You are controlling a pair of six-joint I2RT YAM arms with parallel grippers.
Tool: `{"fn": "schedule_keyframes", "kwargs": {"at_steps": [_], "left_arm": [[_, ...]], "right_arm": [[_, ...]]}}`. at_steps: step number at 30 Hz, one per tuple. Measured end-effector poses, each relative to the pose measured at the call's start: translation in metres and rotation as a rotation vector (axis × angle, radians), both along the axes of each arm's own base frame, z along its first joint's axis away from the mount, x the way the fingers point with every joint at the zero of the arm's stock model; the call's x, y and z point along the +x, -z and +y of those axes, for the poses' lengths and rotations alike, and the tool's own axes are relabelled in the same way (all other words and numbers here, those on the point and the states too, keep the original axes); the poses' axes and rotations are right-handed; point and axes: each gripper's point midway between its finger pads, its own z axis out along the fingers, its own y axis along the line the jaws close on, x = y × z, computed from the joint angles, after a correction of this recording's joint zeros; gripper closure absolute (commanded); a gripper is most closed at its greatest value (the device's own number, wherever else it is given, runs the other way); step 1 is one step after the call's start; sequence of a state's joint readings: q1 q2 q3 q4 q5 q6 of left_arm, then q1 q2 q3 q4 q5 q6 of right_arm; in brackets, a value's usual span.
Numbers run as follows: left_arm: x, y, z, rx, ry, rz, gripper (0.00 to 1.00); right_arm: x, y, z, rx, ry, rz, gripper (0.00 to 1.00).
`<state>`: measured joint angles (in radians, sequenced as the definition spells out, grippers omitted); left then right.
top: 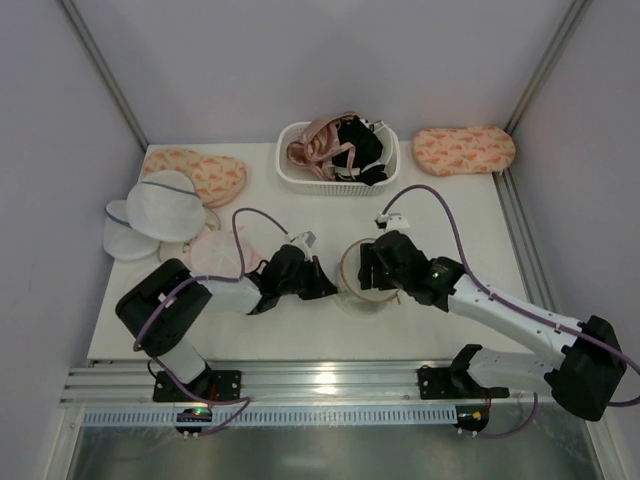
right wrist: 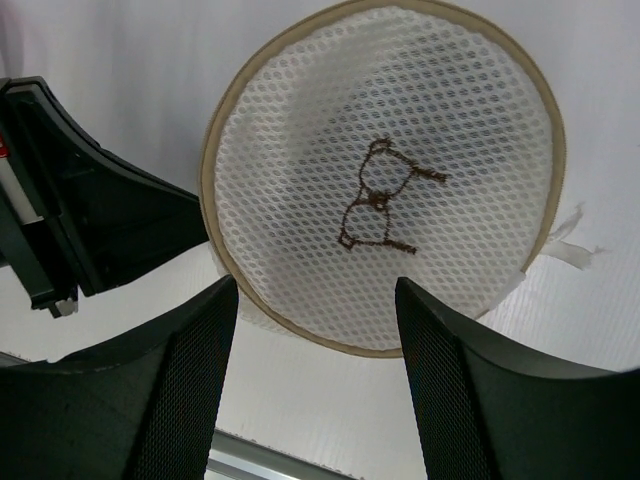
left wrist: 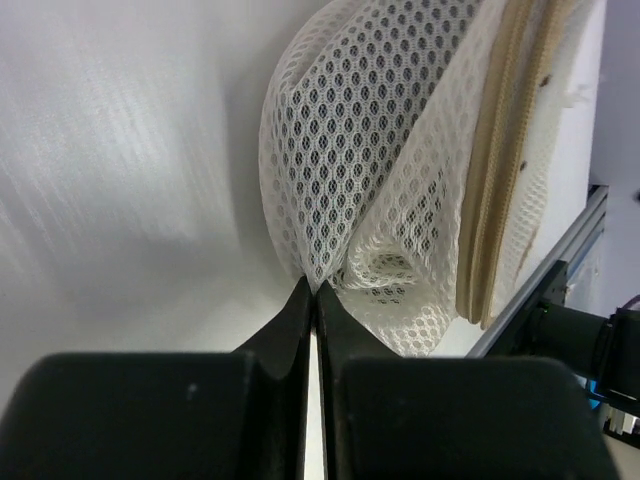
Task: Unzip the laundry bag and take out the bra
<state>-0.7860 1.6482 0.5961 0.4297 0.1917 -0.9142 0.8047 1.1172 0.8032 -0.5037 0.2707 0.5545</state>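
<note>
The laundry bag (top: 358, 282), a round cream mesh pouch with a tan zipper rim, lies near the table's front middle. My left gripper (top: 322, 284) is at its left edge, shut on a fold of its mesh (left wrist: 330, 262), with the tan zipper (left wrist: 492, 200) beside it. My right gripper (top: 378, 268) hovers over the pouch, open and empty (right wrist: 315, 290). The pouch (right wrist: 450, 150) and its dark glasses-like mark (right wrist: 375, 205) lie below it. A black bra (top: 360, 148) lies in the basket. I cannot tell whether the pouch holds anything.
A white basket (top: 296, 176) at the back holds pale pink bras too. Larger white domed bags (top: 160, 205) and a pink-rimmed pouch (top: 215, 252) lie at the left. Patterned pink pads lie at back left (top: 205, 172) and back right (top: 465, 150). A metal rail (top: 320, 385) runs along the front.
</note>
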Motion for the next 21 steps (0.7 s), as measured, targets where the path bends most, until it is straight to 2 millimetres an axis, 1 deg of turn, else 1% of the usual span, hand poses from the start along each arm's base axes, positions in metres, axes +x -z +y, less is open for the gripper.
{"fn": "schedule_keyframes", "kwargs": {"at_steps": [2,4,7,10,11,12,13,16,19,21], "left_arm": [[0.001,-0.013,-0.002,-0.023,0.002,-0.023,1.00],[0.000,-0.019,-0.004,-0.036,0.005,-0.034,1.00],[-0.004,-0.029,-0.007,-0.055,0.010,-0.046,1.00],[-0.009,-0.039,-0.009,-0.072,0.016,-0.054,1.00],[-0.011,-0.043,-0.009,-0.077,0.020,-0.057,1.00],[-0.012,-0.049,-0.009,-0.084,0.022,-0.063,1.00],[-0.014,-0.055,-0.009,-0.093,0.025,-0.072,1.00],[-0.018,-0.077,-0.007,-0.116,0.027,-0.104,1.00],[-0.021,-0.098,-0.001,-0.134,0.023,-0.147,1.00],[-0.022,-0.106,0.002,-0.136,0.020,-0.168,1.00]], "right_arm": [[0.002,0.004,0.005,0.003,-0.008,0.009,0.32],[0.003,0.011,0.010,-0.007,-0.016,0.028,0.32],[0.007,0.017,0.022,-0.027,-0.034,0.050,0.32],[0.014,0.014,0.038,-0.033,-0.050,0.048,0.33],[0.016,0.012,0.042,-0.034,-0.051,0.043,0.35],[0.018,0.009,0.045,-0.033,-0.052,0.034,0.42],[0.019,0.006,0.047,-0.032,-0.050,0.024,0.46],[0.024,-0.004,0.049,-0.031,-0.025,-0.009,0.54],[0.028,-0.011,0.045,-0.048,0.012,-0.034,0.58],[0.029,-0.012,0.038,-0.065,0.036,-0.042,0.62]]}}
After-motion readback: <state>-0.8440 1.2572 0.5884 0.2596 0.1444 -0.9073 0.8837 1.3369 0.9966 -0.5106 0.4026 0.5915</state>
